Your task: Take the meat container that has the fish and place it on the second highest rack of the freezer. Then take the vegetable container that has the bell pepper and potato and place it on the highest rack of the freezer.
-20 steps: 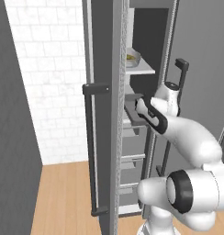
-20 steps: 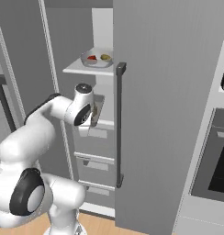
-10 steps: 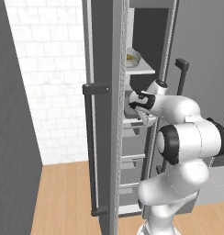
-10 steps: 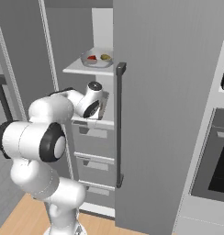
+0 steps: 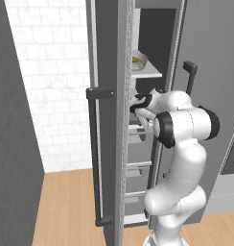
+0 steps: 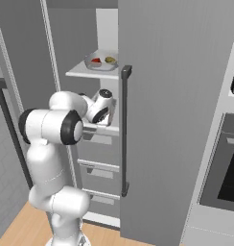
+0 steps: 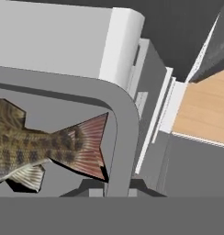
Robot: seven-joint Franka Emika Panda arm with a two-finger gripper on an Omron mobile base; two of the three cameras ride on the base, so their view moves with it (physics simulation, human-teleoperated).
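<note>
Brown-scaled fish [image 7: 36, 147] with reddish tail lying in grey tray [image 7: 125, 114], tool [image 7: 107, 190] pinching tray's rim

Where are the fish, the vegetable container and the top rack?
fish [image 7: 36, 144], hand view, on its scaled body.
vegetable container [image 6: 100, 66], right base view, on its near rim.
top rack [image 6: 83, 73], right base view, on the shelf's bare front edge.

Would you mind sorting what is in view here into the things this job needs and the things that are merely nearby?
Job:
- fish in its grey tray
- vegetable container with bell pepper and potato on the highest rack
- freezer

Nearby:
- wall oven
- lower drawers
</note>
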